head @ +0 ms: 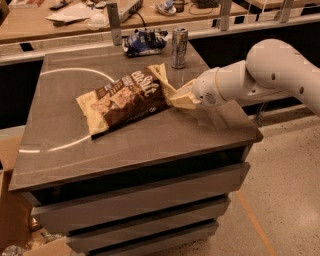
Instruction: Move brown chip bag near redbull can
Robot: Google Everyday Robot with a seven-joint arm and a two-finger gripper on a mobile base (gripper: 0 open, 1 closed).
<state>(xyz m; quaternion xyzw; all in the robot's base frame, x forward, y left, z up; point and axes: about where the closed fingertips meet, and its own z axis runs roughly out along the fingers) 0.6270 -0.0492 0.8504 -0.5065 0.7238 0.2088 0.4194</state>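
Observation:
The brown chip bag (122, 100) lies flat on the grey table top (75, 145), dark brown with cream edges and white lettering. Its right end is pulled up off the surface. My gripper (175, 96) is at that right end, coming in from the right on the white arm (260, 75), and is shut on the bag's edge. The redbull can (179, 47) stands upright at the back of the table, a short way behind the gripper and apart from the bag.
A crumpled blue-white wrapper (142, 41) lies at the back edge, left of the can. A railing and a wooden counter with clutter (75, 12) run behind the table. A cardboard box (12, 210) sits on the floor at the lower left.

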